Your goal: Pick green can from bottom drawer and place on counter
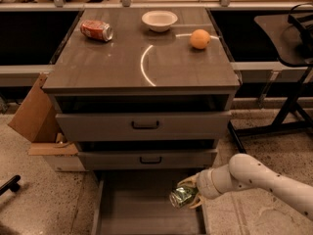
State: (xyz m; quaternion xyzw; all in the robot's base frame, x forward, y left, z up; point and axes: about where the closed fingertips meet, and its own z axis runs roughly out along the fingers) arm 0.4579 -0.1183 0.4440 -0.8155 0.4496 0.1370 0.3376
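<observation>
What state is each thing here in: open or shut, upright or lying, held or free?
Small dark green metal green can: tilted, gripped.
Wide shallow grey-brown bottom drawer: pulled open.
Gripper: shut on the green can, over the bottom drawer's right side.
Two handled drawers: only slightly out.
Red-orange can: lying on the glossy grey-brown counter.
White bowl: upright.
Orange: free on the counter.
</observation>
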